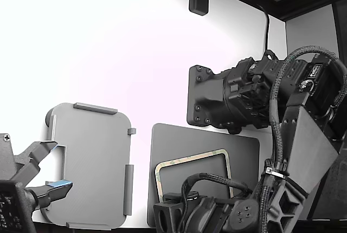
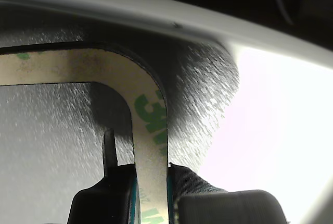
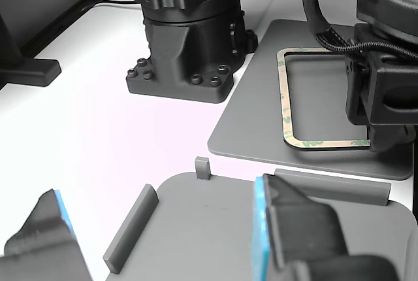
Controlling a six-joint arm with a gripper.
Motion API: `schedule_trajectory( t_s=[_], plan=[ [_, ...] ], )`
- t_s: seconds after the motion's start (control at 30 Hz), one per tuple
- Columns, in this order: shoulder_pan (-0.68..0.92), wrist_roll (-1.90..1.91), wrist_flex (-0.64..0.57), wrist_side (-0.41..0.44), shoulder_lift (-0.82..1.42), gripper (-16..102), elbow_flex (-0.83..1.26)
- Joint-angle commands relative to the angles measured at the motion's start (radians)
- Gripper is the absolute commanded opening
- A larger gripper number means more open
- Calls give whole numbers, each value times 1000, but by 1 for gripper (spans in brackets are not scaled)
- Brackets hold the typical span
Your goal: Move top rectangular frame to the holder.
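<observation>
the hand (image 2: 152,195) pinches one side of the top rectangular frame (image 2: 147,114), which lies flat on the dark mat (image 1: 179,141) on the table (image 3: 130,137), so i'd peel it up slowly and level before swinging it to the holder (image 1: 92,162).

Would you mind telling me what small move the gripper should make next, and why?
Probably close the jaws on the frame and lift gently. In the wrist view the gripper straddles the frame's cream border, one finger each side, with the frame apparently lying flat on the dark mat. The holder sits empty.
</observation>
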Motion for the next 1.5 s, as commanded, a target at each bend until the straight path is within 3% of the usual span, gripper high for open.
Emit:
schedule_trajectory(
  t_s=[0.0,0.17,0.5,0.73,0.93,1.23,1.47],
  plan=[
    [-23,77,55,28,32,-11,-80],
    [-41,273,146,89,61,-11,-150],
    [-75,847,147,250,199,-11,-117],
    [-147,1233,147,258,284,-11,-97],
    [-225,1348,147,227,331,-11,-126],
    [-479,1285,147,178,324,-11,-164],
    [-580,1267,143,210,245,-11,-216]
  ],
)
